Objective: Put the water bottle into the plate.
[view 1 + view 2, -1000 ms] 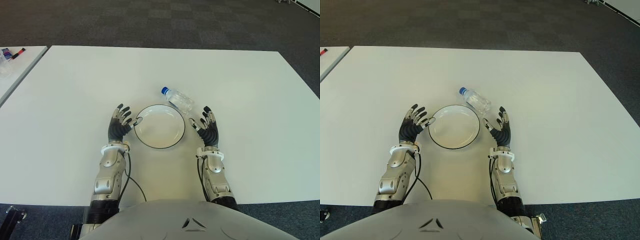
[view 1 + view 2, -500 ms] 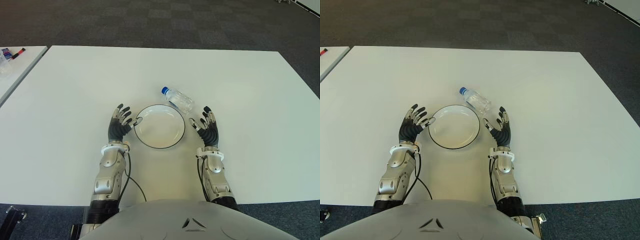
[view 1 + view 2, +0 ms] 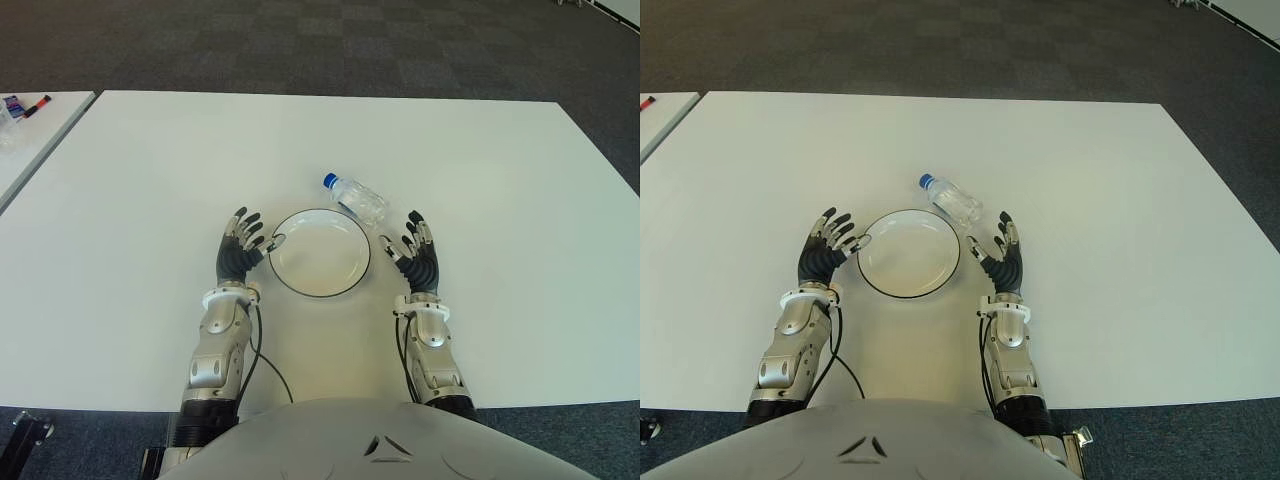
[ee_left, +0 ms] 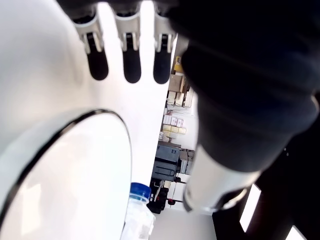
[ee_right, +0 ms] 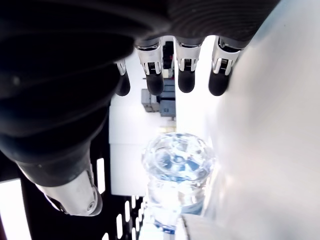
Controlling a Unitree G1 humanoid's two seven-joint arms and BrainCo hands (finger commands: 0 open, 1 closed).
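Because the water bottle (image 3: 355,198) is lying on its side on the white desk (image 3: 500,200), it can roll away if it is bumped. It is seen just past the far right edge of the plate (image 3: 320,252), very close to the rim, with its blue cap pointing to the far left. Nothing has been put in the plate yet.

The right robot hand (image 3: 415,258) is seen just near the bottle, to the right of the plate, with its fingers spread apart and nothing held. The bottom of the bottle is seen right in front of these fingers in the right wrist view. The left robot hand (image 3: 240,250) is seen at the left side of the plate, fingers also spread and nothing held, with one fingertip close to the rim.

If the bottle is poked at one end only, it may be spun or rolled far across the desk. If it is squeezed too softly, the smooth clear side may slip out of the fingers. If the plate is knocked while the bottle is carried over, it may be slid along the desk, and the bottle may be dropped on the rim and roll back out.
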